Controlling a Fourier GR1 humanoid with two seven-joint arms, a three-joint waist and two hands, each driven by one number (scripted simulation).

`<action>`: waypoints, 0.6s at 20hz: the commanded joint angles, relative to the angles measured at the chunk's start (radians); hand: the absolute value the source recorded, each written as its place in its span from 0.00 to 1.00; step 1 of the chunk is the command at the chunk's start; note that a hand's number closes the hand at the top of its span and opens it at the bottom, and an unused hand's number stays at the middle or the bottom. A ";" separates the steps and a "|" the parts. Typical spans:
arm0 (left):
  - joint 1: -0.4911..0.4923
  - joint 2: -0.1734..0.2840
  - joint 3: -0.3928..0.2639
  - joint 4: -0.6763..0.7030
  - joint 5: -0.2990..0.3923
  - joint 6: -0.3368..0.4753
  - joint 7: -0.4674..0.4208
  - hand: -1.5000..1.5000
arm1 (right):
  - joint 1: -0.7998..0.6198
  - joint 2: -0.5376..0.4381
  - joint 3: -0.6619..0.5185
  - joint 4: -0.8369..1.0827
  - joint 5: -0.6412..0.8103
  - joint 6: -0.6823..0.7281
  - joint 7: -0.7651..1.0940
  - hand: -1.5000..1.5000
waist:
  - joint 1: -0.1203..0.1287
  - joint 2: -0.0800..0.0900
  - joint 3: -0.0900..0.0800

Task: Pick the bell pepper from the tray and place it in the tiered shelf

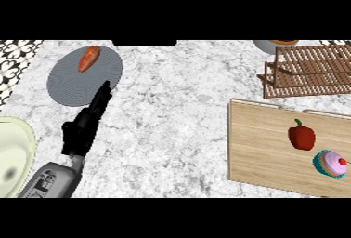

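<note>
A red bell pepper [302,136] with a green stem lies on the wooden tray [264,144] at the right. The brown slatted tiered shelf [308,69] stands behind the tray at the upper right. My left hand [87,123] rests open on the counter at the left, fingers straight and pointing toward the grey plate. It is far from the pepper and holds nothing. My right hand is out of sight.
A grey round plate [75,86] at the upper left carries an orange carrot-like vegetable [89,58]. A pink cupcake [333,163] sits on the tray just right of and below the pepper. A pale green bowl [14,153] is at the left edge. A white bowl [274,45] peeks behind the shelf.
</note>
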 commanded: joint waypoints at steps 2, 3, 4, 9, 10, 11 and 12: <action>0.046 -0.019 -0.012 -0.008 -0.017 0.004 -0.024 0.50 | -0.016 -0.120 0.104 -0.091 0.079 0.087 0.220 0.00 | 0.013 0.001 0.000; -0.021 -0.032 -0.003 0.053 -0.035 0.009 -0.018 0.50 | -0.017 -0.134 0.115 -0.160 0.087 0.079 0.302 0.00 | -0.004 0.002 0.000; 0.002 -0.009 0.006 -0.012 -0.013 -0.012 0.006 0.50 | -0.004 -0.160 0.112 -0.165 0.092 0.107 0.326 0.00 | 0.001 -0.001 0.001; 0.011 -0.066 -0.019 -0.035 -0.084 0.027 0.038 0.50 | -0.058 -0.067 0.177 -0.320 0.166 0.059 0.529 0.00 | 0.002 0.000 0.002; -0.010 -0.029 0.069 0.030 -0.030 -0.059 -0.018 0.50 | -0.054 -0.057 0.159 -0.273 0.193 0.098 0.475 0.00 | -0.001 0.001 0.002; -0.001 -0.070 0.037 0.025 -0.068 -0.013 -0.010 0.50 | -0.061 -0.080 0.128 -0.382 0.161 0.101 0.601 0.00 | -0.004 0.000 0.002; -0.034 -0.082 0.049 0.062 -0.074 -0.045 0.007 0.50 | -0.115 -0.071 0.090 -0.255 0.157 0.173 0.520 0.00 | -0.002 0.002 0.003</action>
